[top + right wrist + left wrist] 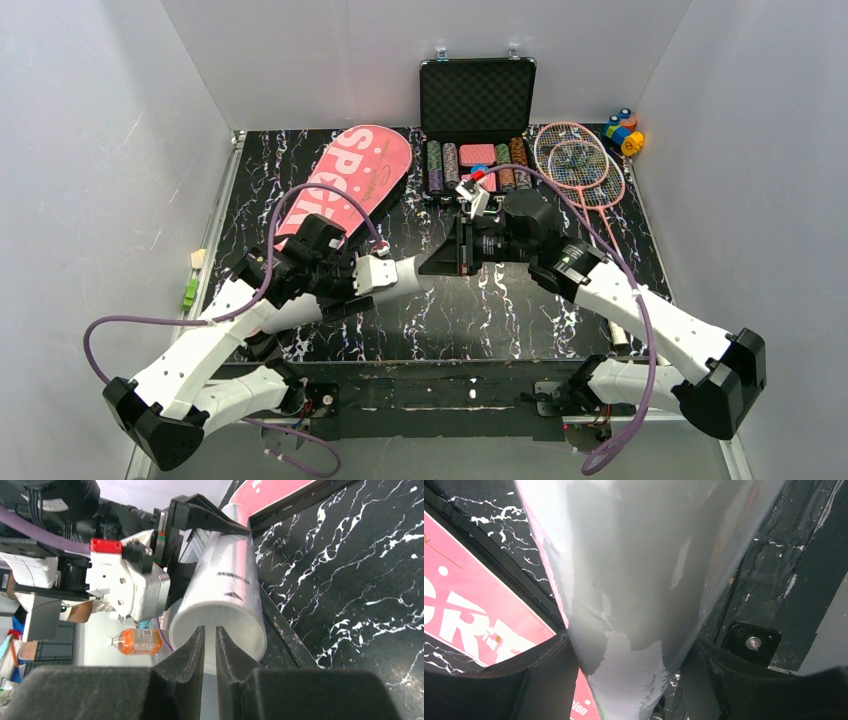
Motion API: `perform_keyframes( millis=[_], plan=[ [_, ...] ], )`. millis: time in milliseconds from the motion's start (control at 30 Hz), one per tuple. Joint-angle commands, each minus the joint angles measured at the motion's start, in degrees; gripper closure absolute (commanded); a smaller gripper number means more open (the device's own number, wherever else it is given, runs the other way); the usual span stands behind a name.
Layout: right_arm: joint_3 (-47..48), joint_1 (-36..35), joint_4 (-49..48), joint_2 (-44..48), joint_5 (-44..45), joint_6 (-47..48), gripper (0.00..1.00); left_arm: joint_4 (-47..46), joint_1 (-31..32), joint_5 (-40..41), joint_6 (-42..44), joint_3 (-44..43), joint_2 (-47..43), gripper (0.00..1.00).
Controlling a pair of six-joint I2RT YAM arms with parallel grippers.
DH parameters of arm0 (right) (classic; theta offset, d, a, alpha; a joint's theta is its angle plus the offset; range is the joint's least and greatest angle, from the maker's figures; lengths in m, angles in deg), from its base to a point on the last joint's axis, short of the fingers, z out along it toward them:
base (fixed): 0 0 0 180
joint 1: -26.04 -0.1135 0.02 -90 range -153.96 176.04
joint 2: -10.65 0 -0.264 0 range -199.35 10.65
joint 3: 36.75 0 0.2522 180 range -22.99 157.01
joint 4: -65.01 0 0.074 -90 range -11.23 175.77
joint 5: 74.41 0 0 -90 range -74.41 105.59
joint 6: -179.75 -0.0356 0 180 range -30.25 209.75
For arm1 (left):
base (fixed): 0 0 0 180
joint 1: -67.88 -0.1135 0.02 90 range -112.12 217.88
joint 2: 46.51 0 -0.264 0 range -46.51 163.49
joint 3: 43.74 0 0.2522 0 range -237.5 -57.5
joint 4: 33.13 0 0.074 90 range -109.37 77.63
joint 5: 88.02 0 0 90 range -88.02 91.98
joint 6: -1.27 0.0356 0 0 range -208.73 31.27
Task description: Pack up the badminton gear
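My left end effector point(372, 272) is clamped on the long white tube point(402, 269). In the left wrist view the tube point(634, 580) fills the space between the two dark fingers point(544, 680), and both press on its sides. The tube is held up over the front left part of the black marble-look counter point(480, 310). It lies almost flat, and its open end points right.

My right end effector point(445, 262) sits right at that open end. In the right wrist view its two black fingers point(192, 652) are very close together, with only a thin gap. They are just in front of the round mouth of the tube point(225, 590). They are not pinching anything.

The pink racket-shaped bag with white "SPORT" letters point(350, 180) lies flat on the far left part of the counter. The two thin pink-framed rackets point(580, 165) lie one over the other on the far right. Between the bag and the rackets stands an open black case of poker chips point(477, 130), with its lid up against the far wall. Some small colourful toy blocks point(623, 130) sit in the far right corner, just beside the racket heads.
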Motion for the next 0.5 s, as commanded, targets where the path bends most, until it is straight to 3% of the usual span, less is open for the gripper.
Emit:
perform_keyframes(
  millis=[0,467],
  plan=[
    [-2.02,-0.83,-0.08,4.54,3.2,0.4,0.79,-4.06,0.3,-3.08,-0.61,-3.12,-0.74,0.78],
    [-4.35,-0.83,-2.7,3.41,2.3,-1.65,0.84,-3.59,0.31,-3.68,-1.31,-4.96,-0.62,0.77]
  ],
)
